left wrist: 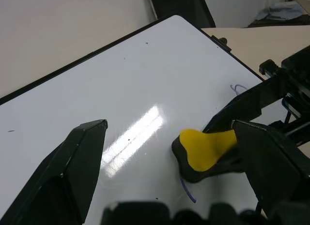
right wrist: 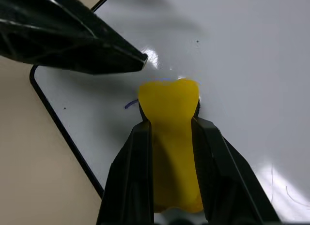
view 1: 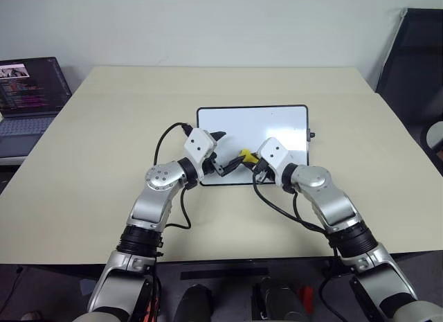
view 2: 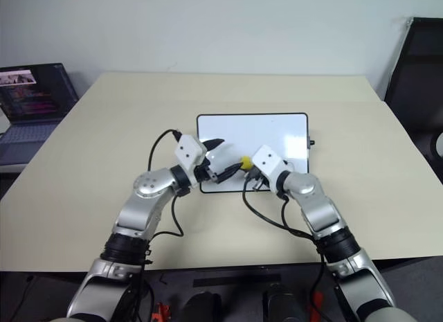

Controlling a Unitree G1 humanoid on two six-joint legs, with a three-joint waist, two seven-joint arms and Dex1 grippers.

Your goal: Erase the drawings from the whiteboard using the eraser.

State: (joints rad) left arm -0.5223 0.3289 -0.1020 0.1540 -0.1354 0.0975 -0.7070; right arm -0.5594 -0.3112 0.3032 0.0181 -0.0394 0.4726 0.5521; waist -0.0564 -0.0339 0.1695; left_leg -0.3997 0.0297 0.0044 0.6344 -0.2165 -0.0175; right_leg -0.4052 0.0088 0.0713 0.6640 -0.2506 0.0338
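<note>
A pale beige table (view 1: pixel 104 149) fills the middle of the head views, its far edge meeting a white wall along the top of the frame. A whiteboard (view 1: pixel 277 124) lies flat on it, just right of the frame's centre, long sides parallel to the far edge. At the upper left a laptop (view 1: pixel 28 100) sits on a lower surface just beside the table's left edge.

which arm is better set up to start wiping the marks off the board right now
The right. The right gripper is shut on the eraser, over the whiteboard beside a drawing. The left gripper hangs open and holds nothing.
</note>
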